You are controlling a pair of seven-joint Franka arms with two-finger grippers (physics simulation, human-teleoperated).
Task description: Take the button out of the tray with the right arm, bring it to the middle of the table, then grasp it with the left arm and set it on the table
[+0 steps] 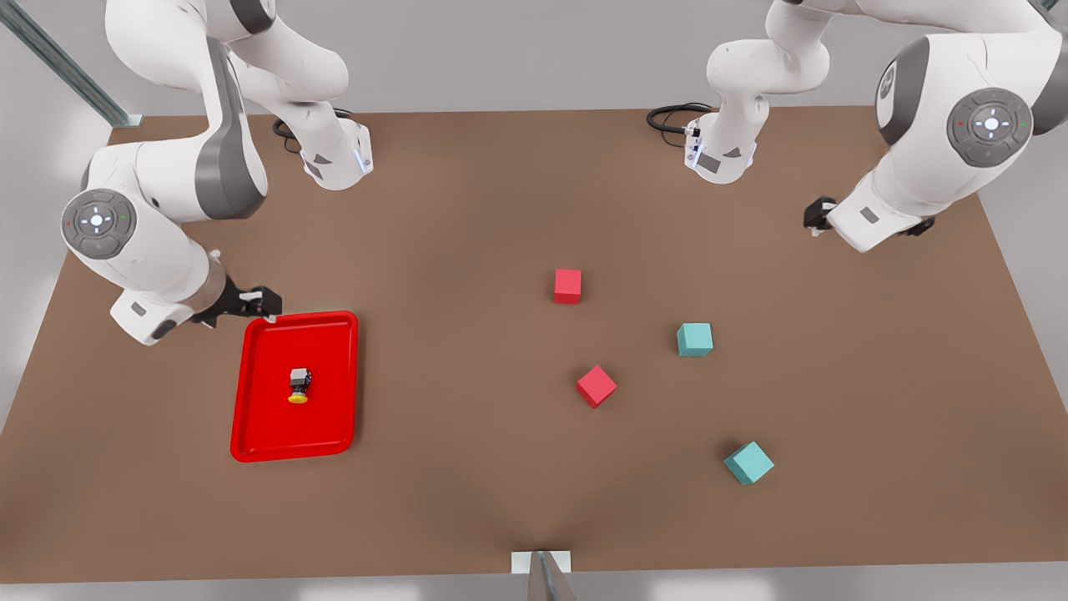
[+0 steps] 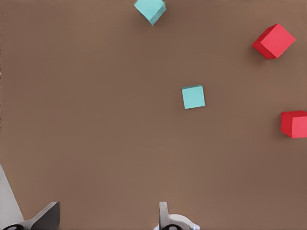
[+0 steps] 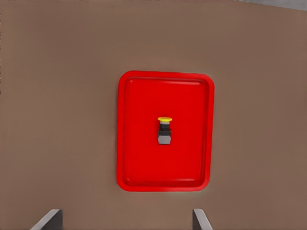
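The button (image 1: 299,385) (image 3: 164,130), a grey-black box with a yellow cap, lies on its side in the middle of the red tray (image 1: 275,421) (image 3: 141,148) on the front view's left part of the table (image 1: 450,250). My right gripper (image 1: 265,302) (image 3: 125,221) hovers at the tray's far edge, open and holding nothing. Over the far end of the table on the front view's right, my left gripper (image 1: 813,219) (image 2: 105,218) is open too, well away from the tray, with bare tabletop under it.
Two red cubes (image 1: 567,285) (image 1: 596,386) and two teal cubes (image 1: 694,339) (image 1: 748,462) are scattered right of centre in the front view. The left wrist view has the teal cubes (image 2: 193,97) (image 2: 150,8) and the red cubes (image 2: 274,41) (image 2: 294,123).
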